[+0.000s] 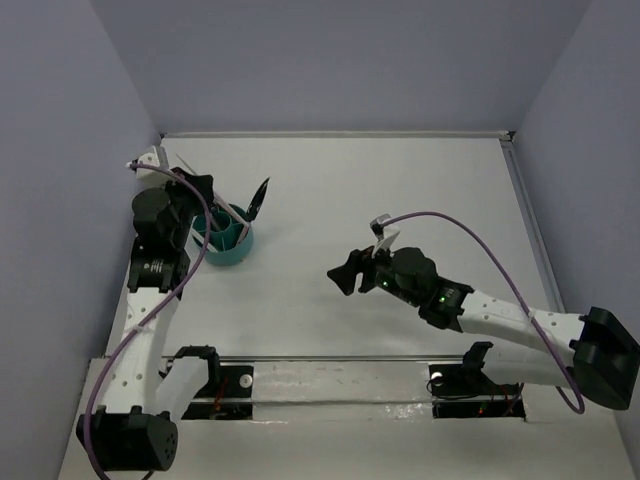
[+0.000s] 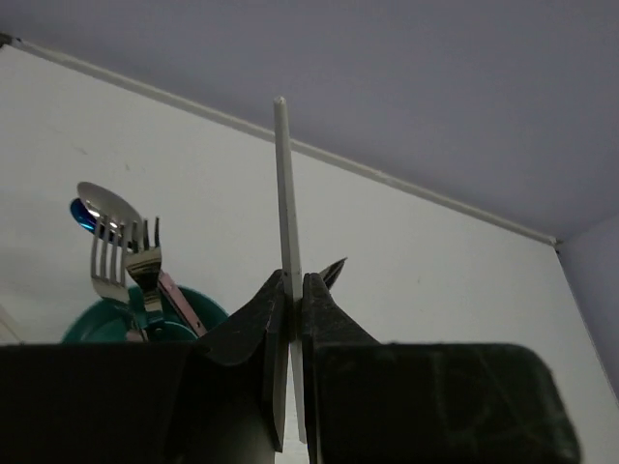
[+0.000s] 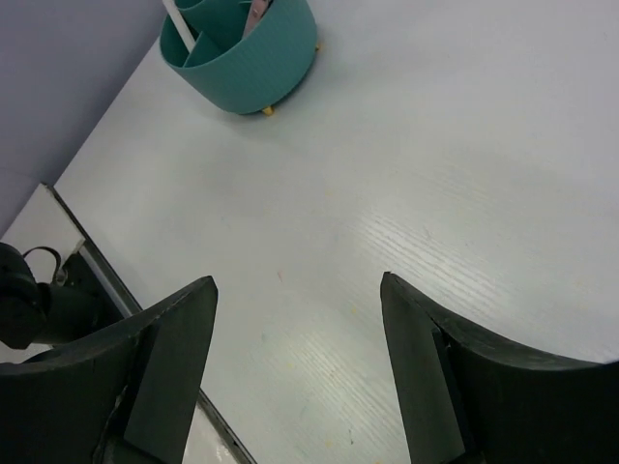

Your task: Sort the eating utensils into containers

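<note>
The teal cup (image 1: 228,243) stands at the table's left with several utensils in it. In the left wrist view it (image 2: 92,327) holds a silver spoon (image 2: 108,206), two forks (image 2: 107,267), a blue spoon (image 2: 81,216) and a pinkish handle (image 2: 180,303). My left gripper (image 1: 203,187) is just beside and above the cup. It is shut on a slim white handle (image 2: 286,208) that sticks up past the fingertips; the handle's lower end is hidden. A dark pointed piece (image 1: 261,196) rises by the cup's right rim. My right gripper (image 1: 346,277) is open and empty over bare table (image 3: 309,222), well right of the cup (image 3: 253,60).
Lilac walls close the table on the left, back and right. A raised rail (image 1: 330,358) runs along the near edge by the arm bases. A purple cable (image 1: 470,232) loops above the right arm.
</note>
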